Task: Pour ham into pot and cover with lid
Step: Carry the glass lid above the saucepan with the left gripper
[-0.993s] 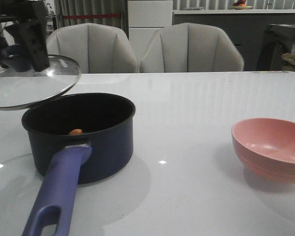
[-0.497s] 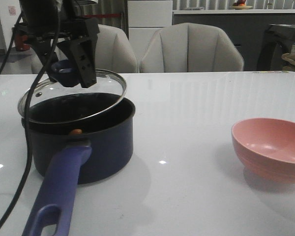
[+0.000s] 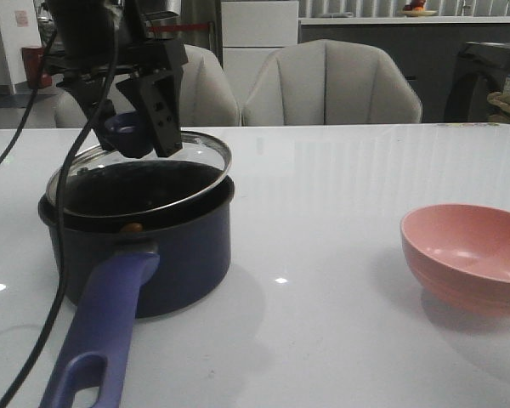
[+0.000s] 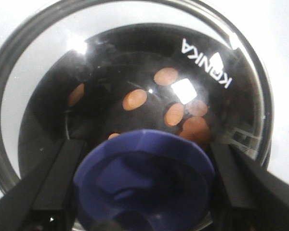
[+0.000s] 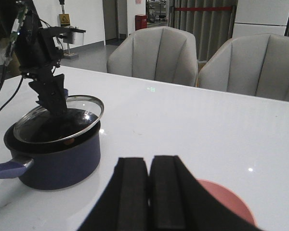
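Glass lid (image 3: pixel 144 174) gripped by its knob in the left gripper (image 3: pixel 129 127), tilted over the navy saucepan (image 3: pixel 140 246) below, ham chunks (image 4: pixel 135 99) inside, right gripper (image 5: pixel 149 185) closed empty short of the pink bowl (image 3: pixel 467 255).

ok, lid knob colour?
Purple-blue. The knob, held by the left gripper, shows best in the left wrist view.

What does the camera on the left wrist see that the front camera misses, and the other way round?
Only the left wrist view shows several ham chunks through the glass and the KONKA lettering. Only the front view shows the pot's handle, the pink bowl and two chairs. Both show the lid, its knob clamped by the left end effector, tilted over the pot.
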